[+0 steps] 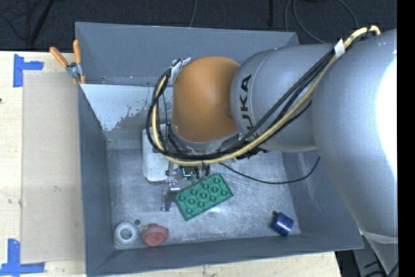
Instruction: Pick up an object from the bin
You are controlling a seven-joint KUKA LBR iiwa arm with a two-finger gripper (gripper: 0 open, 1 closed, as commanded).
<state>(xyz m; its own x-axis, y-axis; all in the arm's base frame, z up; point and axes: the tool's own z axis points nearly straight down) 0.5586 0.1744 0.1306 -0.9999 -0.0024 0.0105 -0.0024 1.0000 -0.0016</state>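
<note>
- Grey metal bin (97,159): four things are held.
- One green studded plate (206,196) is seen just right of the gripper (170,196); jaw state cannot be told.
- Red disc (154,235), white ring (126,233), blue block (281,223): one each, farther off.

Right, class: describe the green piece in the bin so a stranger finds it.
In the grey bin, just below the arm's orange cover, a flat green plate lies on the floor. It alone is rectangular and studded; the blue piece and red disc nearby are small.
</note>
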